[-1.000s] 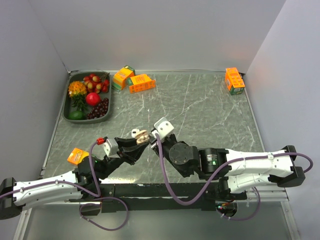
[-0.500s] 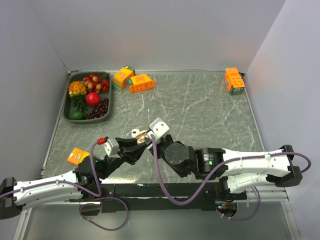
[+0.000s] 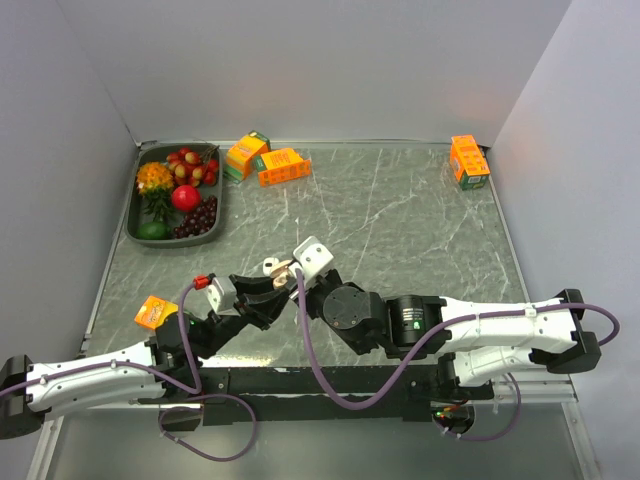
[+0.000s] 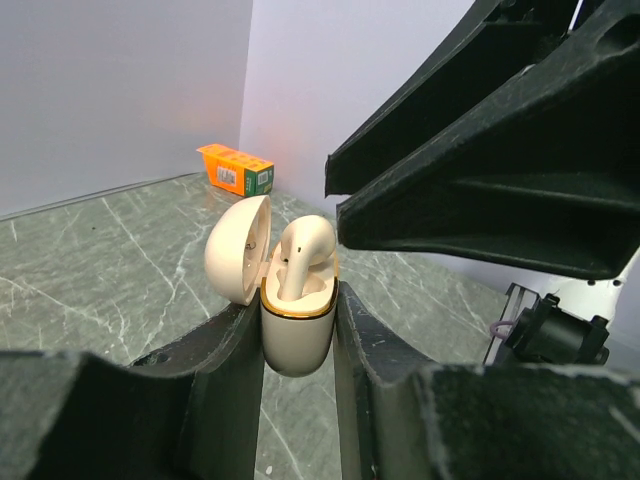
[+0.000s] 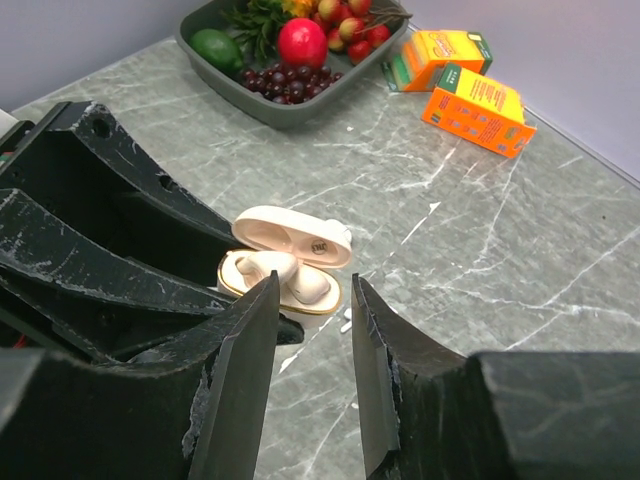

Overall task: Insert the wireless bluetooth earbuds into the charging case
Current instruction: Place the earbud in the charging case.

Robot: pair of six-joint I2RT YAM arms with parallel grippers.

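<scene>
Earbuds (image 5: 268, 266) look basically home from what I can see. Two pale buds sit in the open charging case (image 4: 297, 340), which is pinched upright between the fingers of the left gripper (image 4: 297, 305), one finger flat on each side of its body. In the left wrist view one bud stands pretty tall above the gold rim, so my guess is it isn't fully seated. The lid (image 4: 237, 250) is flipped back on the side away from the right arm's fingers.

The right gripper (image 5: 313, 283) hovers just above and beside the case. Its jaws are spread with nothing between them, and through that gap you look straight down into the case.

So the step in hand, as I read it, is pushing that proud bud down. My two cents:
- Come straight down along the line of the stem.
- Press on the bud's head with one fingertip rather than pinching it.
- Go gentle so the case doesn't twist out of the left jaws.
- Steer clear of the lid, since knocking it could fold it onto the bud.
- The left side just needs a firm, level hold.

Further out from the jaws there's the marble-look table (image 5: 520, 260). Two orange boxes (image 5: 475, 95) and a dark tray (image 5: 225, 85) of fruit sit well beyond, none of it in the way.
</scene>
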